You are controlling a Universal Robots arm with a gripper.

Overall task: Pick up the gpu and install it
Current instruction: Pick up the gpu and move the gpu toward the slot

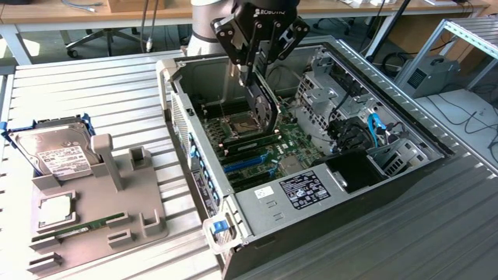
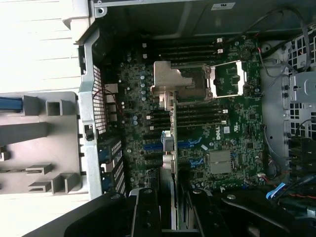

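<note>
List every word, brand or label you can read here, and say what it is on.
"ROBOTIQ": on the claw holding the gpu.
"DELL": on the motherboard.
Too small to read: the hard drive label and the black case sticker.

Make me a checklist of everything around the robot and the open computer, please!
Surface: slatted metal table carrying a grey holder and the open computer case.
Job's things: gpu hanging upright above the motherboard inside the case.
Clutter: hard drive and memory stick in the holder.
Grippers: gripper shut on the gpu's top edge.
Cables: blue cables inside the case; black cables at the exterior view's right.
Surroundings: wooden desk, chair legs.
</note>
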